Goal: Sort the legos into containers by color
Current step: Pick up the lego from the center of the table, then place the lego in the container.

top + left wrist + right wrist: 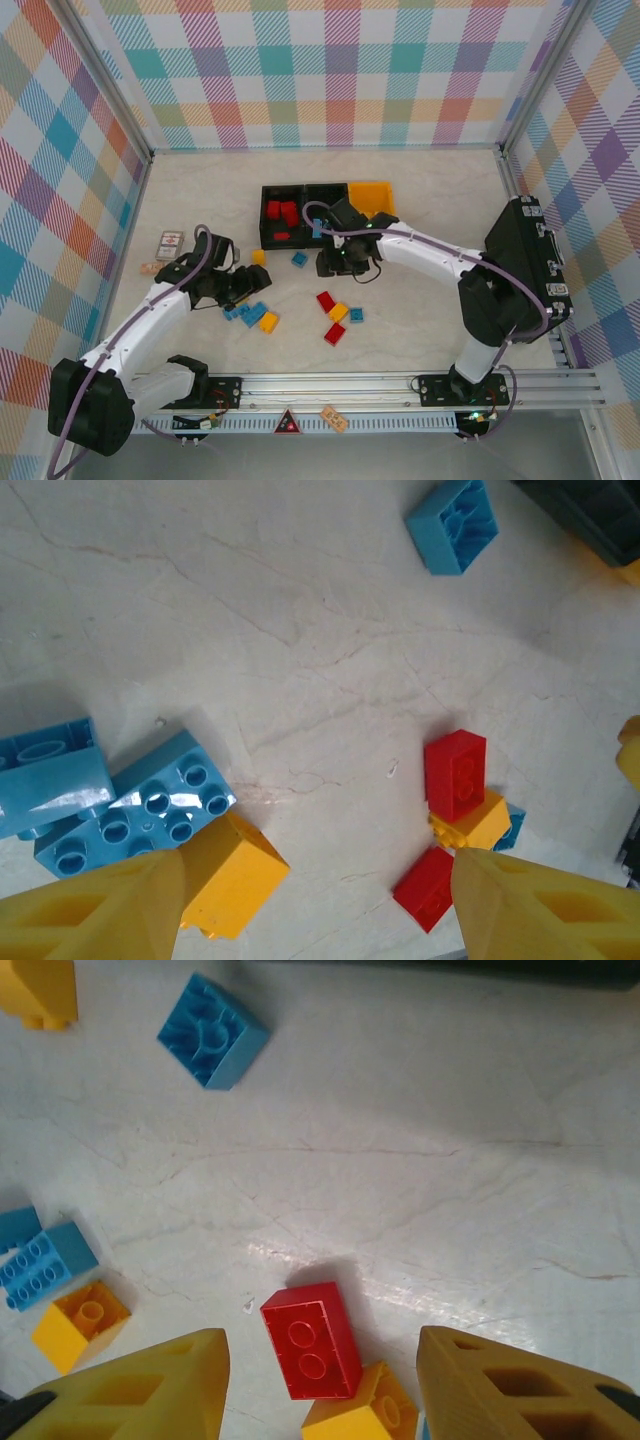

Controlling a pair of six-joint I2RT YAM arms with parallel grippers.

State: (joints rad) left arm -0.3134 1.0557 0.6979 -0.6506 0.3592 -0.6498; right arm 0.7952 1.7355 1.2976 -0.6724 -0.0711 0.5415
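Right now both hands hang low over the desk (430,220), between the containers (322,188) and the near edge. The left hand (238,287) stands released, its fingers (100,910) spread wide, one just beside a yellow brick (232,875) that touches a blue brick (150,815). The right hand (342,262) is released too, and a red brick (310,1340) lies flat on the desk between its parted fingers (140,1390). The containers sit in a row toward the far edge, with red bricks (283,213) in the leftmost black one. The other legos (268,321) lie scattered mid-desk
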